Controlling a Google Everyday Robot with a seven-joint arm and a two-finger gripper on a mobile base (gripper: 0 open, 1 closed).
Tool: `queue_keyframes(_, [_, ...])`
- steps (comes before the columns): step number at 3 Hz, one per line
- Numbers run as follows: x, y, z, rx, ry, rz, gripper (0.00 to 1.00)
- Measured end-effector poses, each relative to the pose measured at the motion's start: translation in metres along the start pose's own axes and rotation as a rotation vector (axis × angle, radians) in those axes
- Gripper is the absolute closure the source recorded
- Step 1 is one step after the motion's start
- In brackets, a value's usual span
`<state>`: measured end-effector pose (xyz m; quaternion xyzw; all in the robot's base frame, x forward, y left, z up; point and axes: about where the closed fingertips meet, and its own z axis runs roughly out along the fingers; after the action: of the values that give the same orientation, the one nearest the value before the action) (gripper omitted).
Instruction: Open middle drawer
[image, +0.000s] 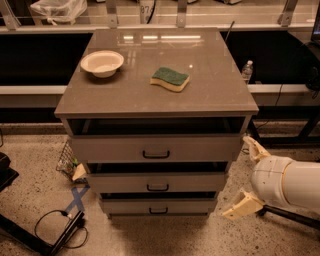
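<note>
The gripper (237, 178) is hanging low beside the right front corner of the cabinet (150, 95). Its 2 fingers (254, 148) are standing spread wide, one above the other, with nothing between them.

The middle drawer (200, 182) is sitting as the 2nd of 3 stacked fronts, between the top drawer (200, 148) and the bottom drawer (190, 206). It is looking shut or very nearly so. Its small black handle (158, 187) is lying at the centre of the front, with its long axis running level from side to side.

That handle is lying to the left of the jaws at about their height, and well apart from them, so the coming move is probably a sideways reach across the drawer front. Because the fingers are opening up and down, they are already lined up to straddle a level bar, 1 finger above it and 1 below.

On top, a bowl (102, 62) and a sponge (170, 79) are resting clear of the work.
</note>
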<state>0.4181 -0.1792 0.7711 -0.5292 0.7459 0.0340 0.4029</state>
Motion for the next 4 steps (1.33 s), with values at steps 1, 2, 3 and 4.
queue_keyframes(1, [-0.001, 0.008, 0.011, -0.022, 0.011, -0.013, 0.0])
queue_keyframes(2, [0.008, 0.036, 0.055, -0.05, -0.012, -0.024, 0.0])
queue_keyframes(3, [0.039, 0.065, 0.124, -0.058, -0.01, -0.037, 0.0])
queue_keyframes(4, [0.063, 0.079, 0.165, -0.061, -0.021, -0.015, 0.0])
